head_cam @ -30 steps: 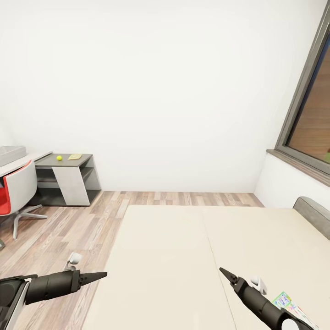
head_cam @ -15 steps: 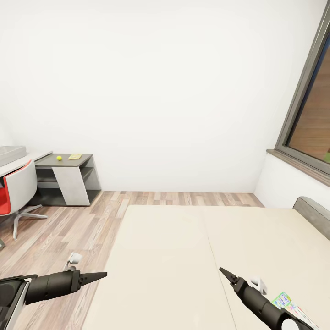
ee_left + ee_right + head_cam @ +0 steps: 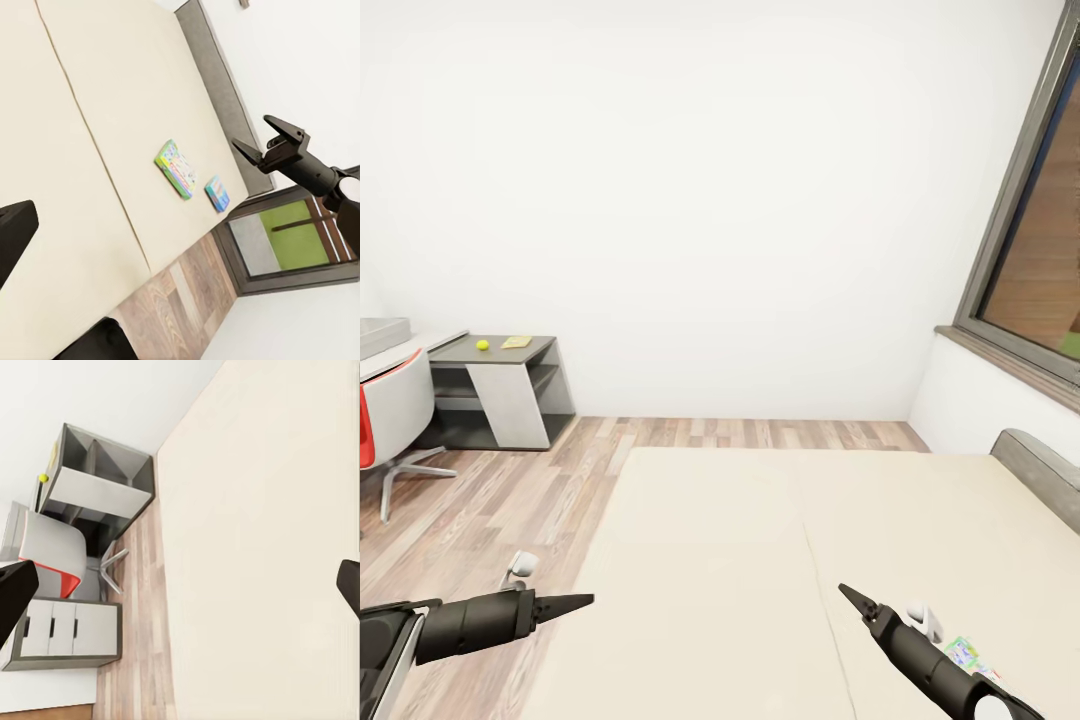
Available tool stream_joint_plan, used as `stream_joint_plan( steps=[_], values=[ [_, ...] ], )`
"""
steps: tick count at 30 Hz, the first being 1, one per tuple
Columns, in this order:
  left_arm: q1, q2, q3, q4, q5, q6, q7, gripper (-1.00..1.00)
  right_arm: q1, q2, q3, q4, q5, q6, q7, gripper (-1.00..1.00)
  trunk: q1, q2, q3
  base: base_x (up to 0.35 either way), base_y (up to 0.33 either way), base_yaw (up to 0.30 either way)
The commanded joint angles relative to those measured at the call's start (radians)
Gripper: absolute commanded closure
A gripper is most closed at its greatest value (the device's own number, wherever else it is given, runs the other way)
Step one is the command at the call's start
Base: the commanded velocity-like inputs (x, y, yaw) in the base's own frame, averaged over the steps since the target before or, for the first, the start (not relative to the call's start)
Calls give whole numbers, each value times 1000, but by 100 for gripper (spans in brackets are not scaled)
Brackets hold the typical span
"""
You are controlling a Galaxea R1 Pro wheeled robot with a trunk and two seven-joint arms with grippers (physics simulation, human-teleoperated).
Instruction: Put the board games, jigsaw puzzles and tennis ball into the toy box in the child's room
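Note:
The beige bed (image 3: 760, 560) spreads out below me. Two board games lie on it near the headboard: a green-edged one (image 3: 177, 169) and a small blue one (image 3: 217, 193). In the head view a corner of one board game (image 3: 963, 652) peeks out beside my right arm. My left gripper (image 3: 585, 600) hangs open over the bed's left edge, holding nothing. My right gripper (image 3: 845, 592) (image 3: 262, 141) is open over the mattress, short of the games. Far left, the tennis ball (image 3: 482, 345) (image 3: 43, 478) and a flat yellowish item (image 3: 517, 342) sit on the table's dark-grey cabinet section (image 3: 500, 352). The toy box (image 3: 380, 335) shows at the picture's left edge.
A white and red swivel chair (image 3: 390, 420) stands at the desk with white drawers (image 3: 67, 630). Wood-plank floor (image 3: 510, 490) runs between the bed and the table. The grey headboard (image 3: 1040, 465) and a large window (image 3: 1040, 260) are on the right.
The whole picture has shifted a little leftward, so the camera has moved. Both arms keep the same pose, and both grippers stay open.

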Motion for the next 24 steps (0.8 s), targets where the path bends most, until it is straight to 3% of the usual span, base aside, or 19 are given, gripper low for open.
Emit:
stream_joint_plan(
  steps=[1,24],
  values=[
    [-1,0,0,-1,-1,11,-4,-100,-1,0,-2,0,-4,7,1,-100,1,-2,-2,0,-212,0],
    [-1,0,0,-1,-1,10,-4,-100,-1,0,-2,0,-4,7,1,-100,1,-2,-2,0,-222,0]
  ],
)
